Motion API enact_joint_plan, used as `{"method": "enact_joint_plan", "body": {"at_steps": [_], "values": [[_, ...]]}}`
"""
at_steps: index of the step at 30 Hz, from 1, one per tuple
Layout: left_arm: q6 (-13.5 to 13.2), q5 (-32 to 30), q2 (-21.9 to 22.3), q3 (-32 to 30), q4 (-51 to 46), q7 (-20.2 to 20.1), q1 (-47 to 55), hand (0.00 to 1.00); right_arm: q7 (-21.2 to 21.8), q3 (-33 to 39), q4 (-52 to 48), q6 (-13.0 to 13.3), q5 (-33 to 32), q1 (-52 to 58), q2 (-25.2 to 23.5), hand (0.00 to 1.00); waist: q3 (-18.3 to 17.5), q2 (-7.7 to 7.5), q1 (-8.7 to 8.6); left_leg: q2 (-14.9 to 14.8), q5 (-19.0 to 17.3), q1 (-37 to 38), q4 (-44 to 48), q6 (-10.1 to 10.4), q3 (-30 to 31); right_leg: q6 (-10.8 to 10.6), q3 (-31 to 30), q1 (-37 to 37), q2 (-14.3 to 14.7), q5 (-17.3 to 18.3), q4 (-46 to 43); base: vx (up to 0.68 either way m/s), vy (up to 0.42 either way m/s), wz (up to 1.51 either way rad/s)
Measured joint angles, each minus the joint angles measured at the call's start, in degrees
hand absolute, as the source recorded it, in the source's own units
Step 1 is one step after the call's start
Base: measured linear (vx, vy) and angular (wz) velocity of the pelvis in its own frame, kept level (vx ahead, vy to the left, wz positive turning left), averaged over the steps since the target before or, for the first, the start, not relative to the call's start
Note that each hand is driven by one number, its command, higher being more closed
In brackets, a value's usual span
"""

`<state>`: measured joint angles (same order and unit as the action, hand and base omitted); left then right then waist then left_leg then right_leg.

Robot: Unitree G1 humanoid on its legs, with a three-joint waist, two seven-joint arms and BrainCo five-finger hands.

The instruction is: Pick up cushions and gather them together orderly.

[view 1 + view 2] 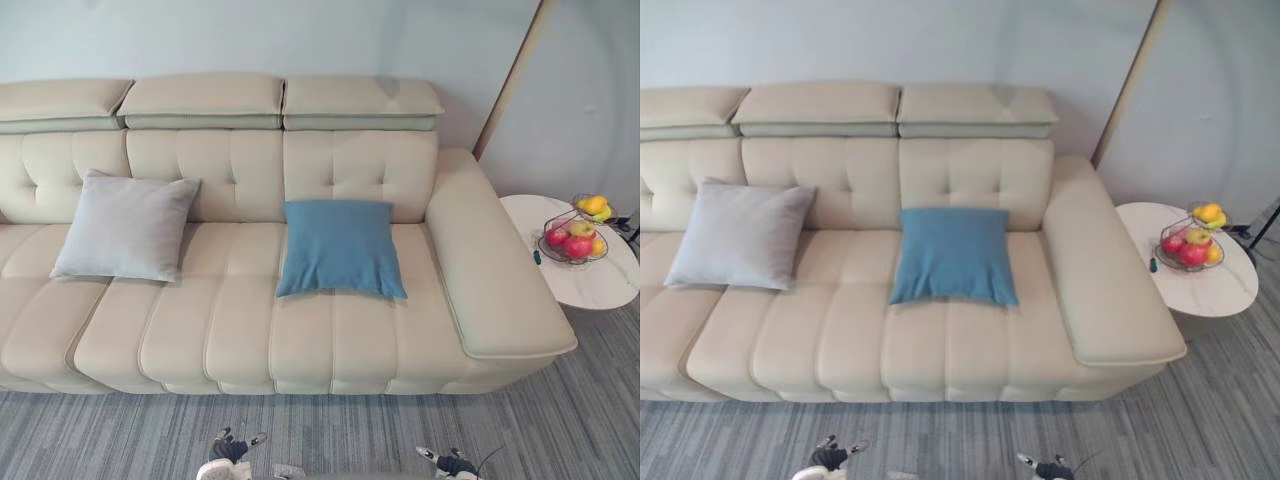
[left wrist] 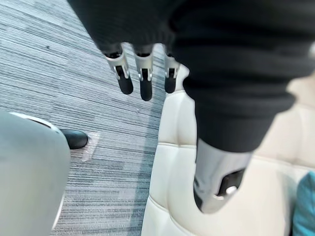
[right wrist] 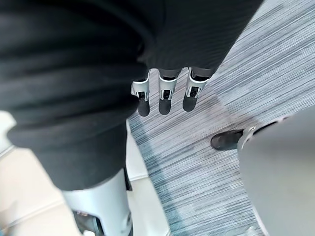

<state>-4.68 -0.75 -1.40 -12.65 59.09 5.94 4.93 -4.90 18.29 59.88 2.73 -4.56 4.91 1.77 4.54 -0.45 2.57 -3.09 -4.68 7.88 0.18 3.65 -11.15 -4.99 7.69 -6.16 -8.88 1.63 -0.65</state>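
Note:
A light grey cushion (image 1: 125, 227) leans against the backrest of the cream sofa (image 1: 220, 330) on its left part. A blue cushion (image 1: 339, 247) leans against the backrest near the middle, about one seat width to the grey one's right. My left hand (image 2: 142, 81) hangs over the grey carpet beside the sofa's front edge, fingers straight and holding nothing; a corner of the blue cushion (image 2: 306, 206) shows past its thumb. In the right wrist view my right hand (image 3: 165, 96) also hangs open above the carpet, empty.
A round white side table (image 1: 590, 285) stands right of the sofa's armrest (image 1: 490, 270), carrying a wire basket of fruit (image 1: 575, 238). A slanted pole (image 1: 510, 75) leans by the wall behind it. Striped grey carpet (image 1: 330, 430) lies in front of the sofa.

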Motion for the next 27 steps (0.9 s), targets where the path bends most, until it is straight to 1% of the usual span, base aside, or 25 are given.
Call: {"method": "enact_joint_plan", "body": {"at_steps": [2,3,5,6,8,9,10,11,12,13,14,15,16,17,18,19,20,21,22,23,24,25,26,27], "values": [[-0.04,0.15,0.46,-0.56,-1.29,-0.37,-0.20,0.00,0.37,-1.71,-1.90,-0.06,-0.04,0.19,-0.57,0.00,1.84,-0.33,0.02,-0.74,-1.65,0.09,2.54,0.11,-2.49,0.07,-2.43,1.42,0.33,0.85,-2.34,-0.13,0.012,-0.58],[-0.05,0.71,0.86,-1.81,-1.97,-0.64,-0.31,0.00,0.34,-2.47,-3.13,0.03,-0.06,0.29,-1.15,0.00,2.74,-0.71,0.19,-1.49,-3.91,-1.57,6.87,0.38,-3.36,-0.35,-4.33,2.83,0.69,1.38,-3.68,-0.15,-0.003,-0.73],[-0.07,0.89,0.76,-2.23,-2.28,-0.83,-0.40,0.00,0.23,-2.94,-4.11,-0.04,-0.05,0.60,-1.20,0.00,2.61,-0.94,-0.20,-2.82,-6.26,-4.09,11.41,0.69,-5.01,-0.34,-7.23,5.74,1.79,1.31,-4.61,-0.12,-0.015,-0.80],[-0.05,0.99,0.84,-3.15,-2.26,-0.92,-0.71,0.00,0.22,-2.97,-5.32,0.01,-0.01,1.11,-1.41,0.00,2.62,-0.94,-0.36,-3.82,-7.70,-5.17,13.23,1.05,-7.05,-0.24,-9.39,7.66,2.67,1.18,-5.40,-0.10,-0.004,-0.95],[-0.08,1.07,1.05,-4.36,-2.35,-1.00,-0.72,0.00,0.19,-3.54,-5.71,-0.06,0.09,0.89,-1.44,0.00,2.63,-1.14,-0.29,-5.35,-9.50,-5.68,14.85,2.19,-11.82,-0.03,-14.16,10.65,4.46,-0.37,-5.89,-0.09,0.022,-1.53],[-0.05,1.03,0.86,-4.45,-2.41,-1.01,-0.71,0.00,0.14,-5.07,-6.99,-0.09,0.16,0.81,-1.52,0.00,2.58,-1.24,-0.41,-6.82,-10.06,-5.94,15.82,1.61,-17.12,0.82,-15.90,13.39,5.80,-2.63,-4.87,-0.08,0.024,-2.01],[-0.05,1.04,0.87,-4.46,-2.67,-1.02,-0.65,0.00,0.19,-5.23,-7.32,-0.07,0.21,0.16,-1.60,0.00,2.67,-0.81,-0.17,-8.32,-9.94,-6.36,16.05,1.50,-20.64,2.83,-13.37,14.49,6.08,-2.89,-4.82,-0.06,-0.025,-2.38],[-0.06,1.07,0.78,-4.44,-3.48,-0.99,-0.45,0.00,0.19,-5.42,-7.24,-0.36,0.46,-0.95,-1.98,0.00,2.55,-1.05,-0.11,-9.70,-9.83,-5.81,16.29,1.40,-25.68,4.83,-3.94,18.31,4.91,-0.79,-9.52,-0.02,-0.047,-1.75],[-0.05,1.09,0.68,-4.38,-3.64,-1.00,-0.41,0.00,0.19,-5.43,-7.24,-0.44,0.78,-1.15,-2.11,0.00,2.46,-1.24,-0.31,-10.05,-9.77,-5.64,16.30,1.48,-27.51,4.96,1.69,19.79,3.71,0.20,-11.75,0.00,-0.076,-1.87],[-0.02,1.38,0.64,-4.22,-3.69,-1.00,-0.77,0.00,0.18,-5.28,-7.08,-0.48,1.41,-1.06,-2.10,0.00,2.45,-1.55,-0.65,-10.50,-9.70,-4.71,16.66,1.61,-31.29,6.70,14.45,20.07,0.67,2.18,-15.62,0.07,-0.128,-1.61],[-0.03,1.78,0.83,-3.60,-3.67,-0.98,-1.02,0.00,0.13,-4.94,-6.61,-0.55,2.17,-1.25,-1.88,0.00,2.55,-1.34,-0.47,-10.88,-9.70,-3.62,17.10,1.61,-33.81,8.28,22.87,19.94,-1.37,4.55,-17.07,0.06,-0.120,-1.52],[-0.04,2.00,0.97,-3.61,-3.70,-0.99,-1.17,0.00,0.12,-4.81,-6.63,-0.53,2.34,-1.36,-1.75,0.00,2.64,-1.07,-0.66,-10.92,-9.51,-2.93,16.87,1.95,-34.78,8.94,25.83,19.79,-1.99,4.96,-17.46,0.13,-0.193,-1.33],[-0.03,2.04,1.33,-3.64,-3.52,-1.07,-1.77,0.00,0.10,-4.01,-6.75,-0.46,2.38,-1.22,-1.51,0.00,2.63,-0.66,-1.45,-10.86,-8.73,-1.04,15.38,3.18,-35.55,9.08,27.75,18.96,-1.39,5.08,-17.82,0.14,-0.157,-0.92],[-0.05,2.04,1.16,-3.51,-3.26,-1.11,-2.20,0.00,0.05,-2.90,-6.48,-0.48,2.38,-1.47,-1.35,0.00,2.94,0.07,-2.03,-10.48,-8.25,0.36,13.83,3.95,-35.49,9.26,25.94,19.06,-0.06,5.56,-18.13,0.17,-0.188,-0.84],[-0.05,2.04,1.26,-3.18,-3.18,-1.18,-2.23,0.00,0.03,-2.64,-6.35,-0.46,2.38,-1.57,-1.22,0.00,3.04,0.39,-2.24,-10.51,-7.84,0.95,13.30,4.21,-35.47,9.48,25.16,19.19,0.49,6.29,-18.45,0.14,-0.161,-0.78],[-0.03,2.03,1.41,-2.94,-2.55,-1.18,-2.25,0.00,0.01,-2.53,-5.42,-0.36,2.33,-1.59,-0.70,0.00,3.12,0.56,-2.33,-11.01,-7.00,1.82,14.33,4.29,-35.15,9.60,23.07,19.84,1.37,8.06,-19.75,0.12,-0.162,-0.79],[0.02,2.04,1.47,-2.95,-2.09,-1.20,-2.21,0.00,0.04,-2.08,-4.87,-0.32,2.19,-1.67,-0.64,0.00,3.14,0.57,-2.52,-12.87,-7.01,0.85,19.20,4.25,-34.42,9.84,21.54,20.07,2.10,9.23,-20.35,0.17,-0.245,-0.82],[0.05,2.04,1.71,-3.28,-1.97,-1.21,-2.10,0.00,0.01,-0.96,-4.83,-0.28,2.15,-1.61,-0.80,0.00,3.29,0.52,-2.60,-15.65,-6.60,-1.31,26.58,2.87,-32.53,10.25,20.69,19.58,2.77,9.73,-20.54,0.15,-0.221,-0.52],[0.07,2.09,1.79,-3.44,-2.28,-1.31,-2.17,0.00,-0.02,-0.64,-4.85,-0.30,2.01,-1.65,-0.89,0.00,3.75,0.54,-2.57,-17.16,-6.29,-2.85,30.90,0.82,-30.67,10.52,19.67,18.81,3.39,9.92,-20.27,0.16,-0.287,-0.58],[-0.07,2.14,2.01,-4.54,-2.61,-1.36,-2.40,0.00,-0.18,-0.54,-4.86,-0.47,1.92,-1.64,-1.03,0.00,4.65,0.71,-2.43,-19.74,-7.76,-6.21,41.02,-3.55,-24.89,11.31,17.65,16.57,5.06,10.55,-19.47,0.13,-0.218,-0.84],[-0.12,2.33,2.39,-6.21,-2.90,-1.31,-2.33,0.00,-0.26,-0.79,-4.79,-0.50,1.74,-1.53,-1.11,0.00,5.26,0.84,-2.21,-18.39,-11.13,-9.97,46.31,-2.30,-17.14,12.27,14.86,14.52,6.57,11.63,-19.14,0.12,-0.177,-1.07],[-0.20,2.93,2.47,-6.23,-3.11,-1.33,-2.27,0.00,-0.27,-0.89,-4.71,-0.49,1.51,-1.53,-1.10,0.00,5.28,0.96,-1.78,-16.60,-12.26,-11.91,47.16,-0.89,-13.32,12.51,13.00,13.89,7.26,11.96,-19.00,0.13,-0.071,-1.41],[-0.63,3.86,2.43,-6.19,-3.41,-1.33,-1.82,0.00,-0.31,-1.11,-4.67,-0.47,1.08,-1.68,-1.03,0.00,5.36,1.05,-0.86,-13.56,-13.78,-14.70,46.39,-0.44,-8.50,12.67,9.85,13.28,8.42,12.37,-18.97,0.12,-0.025,-1.35],[-0.93,4.37,2.70,-6.27,-3.76,-1.33,-1.60,0.00,-0.36,-1.15,-4.62,-0.47,1.08,-1.68,-1.02,0.00,5.40,1.08,-0.29,-11.56,-14.11,-16.34,45.46,-0.42,-5.77,12.65,7.43,13.02,9.30,12.53,-18.91,0.17,-0.005,-1.56]]}}
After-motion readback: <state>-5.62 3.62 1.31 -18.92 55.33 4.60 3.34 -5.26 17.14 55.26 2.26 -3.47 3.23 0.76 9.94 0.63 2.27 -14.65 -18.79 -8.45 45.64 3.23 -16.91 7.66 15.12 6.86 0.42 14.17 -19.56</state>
